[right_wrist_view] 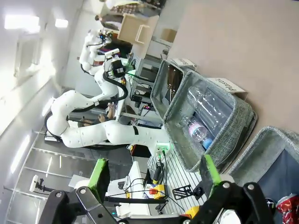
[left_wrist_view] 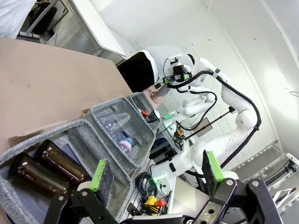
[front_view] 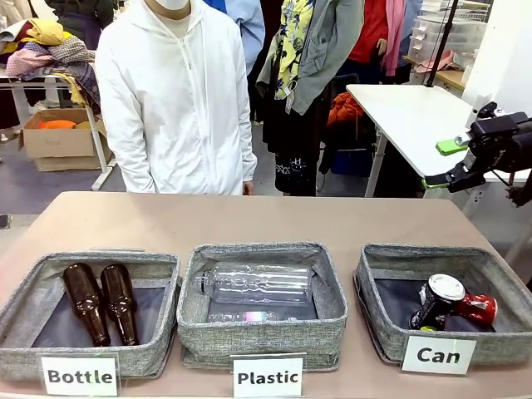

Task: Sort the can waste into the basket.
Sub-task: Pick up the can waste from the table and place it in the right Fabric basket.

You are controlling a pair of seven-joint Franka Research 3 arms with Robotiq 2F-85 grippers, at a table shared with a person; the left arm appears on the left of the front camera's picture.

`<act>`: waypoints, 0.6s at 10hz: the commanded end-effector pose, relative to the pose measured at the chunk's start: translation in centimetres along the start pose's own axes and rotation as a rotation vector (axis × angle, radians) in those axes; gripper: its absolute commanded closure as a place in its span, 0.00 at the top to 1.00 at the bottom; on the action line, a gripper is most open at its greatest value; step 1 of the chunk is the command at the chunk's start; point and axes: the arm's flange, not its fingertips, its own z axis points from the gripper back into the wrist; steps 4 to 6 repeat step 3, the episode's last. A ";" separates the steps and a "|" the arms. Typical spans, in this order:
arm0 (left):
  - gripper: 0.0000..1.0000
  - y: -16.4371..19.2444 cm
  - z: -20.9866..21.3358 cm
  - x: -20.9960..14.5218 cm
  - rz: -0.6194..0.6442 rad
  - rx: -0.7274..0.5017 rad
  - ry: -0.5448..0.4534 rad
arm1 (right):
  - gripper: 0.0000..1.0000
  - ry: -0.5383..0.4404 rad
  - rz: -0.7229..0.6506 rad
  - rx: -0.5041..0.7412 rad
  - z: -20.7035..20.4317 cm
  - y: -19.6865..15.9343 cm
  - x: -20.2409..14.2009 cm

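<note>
- Since both cans already lie inside the "Can" basket (front_view: 382, 328), we judge the sorting done, or in its closing step: the bare counter (front_view: 249, 218) behind the three bins carries no other can that we can see.
- We see the right claw (front_view: 453, 165) raised well above and behind the "Can" basket, green pads spread, pinching nothing; its wrist view shows the same open gap (right_wrist_view: 154, 179).
- We see the left claw (left_wrist_view: 154, 170) in its own wrist view, pads spread and empty, held off to the side of the "Bottle" bin (left_wrist_view: 70, 135).
- The black can (front_view: 438, 301) lies tilted in the "Can" basket, long axis running from near-left up toward far-right, its silver end facing up toward us.
- The crushed red can (front_view: 476, 308) lies just beside it on the right, touching or nearly so; its long axis runs roughly along the basket's length, pointing to the right wall.
- For the next move we judge only a retreat is called for: both arms kept clear of the basket, nothing more to grasp.
- The person (front_view: 179, 100) stands behind the counter, hands not over it.
</note>
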 end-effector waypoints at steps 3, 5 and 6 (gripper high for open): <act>1.00 -0.3 -0.2 -0.1 -0.002 -0.001 -0.004 | 1.00 0.008 0.023 0.006 0.3 0.2 0.0; 1.00 -0.3 -0.2 -0.1 -0.002 -0.001 -0.004 | 1.00 0.008 0.023 0.006 0.3 0.2 0.0; 1.00 -0.3 -0.2 -0.1 -0.002 -0.001 -0.004 | 1.00 0.008 0.023 0.006 0.3 0.2 0.0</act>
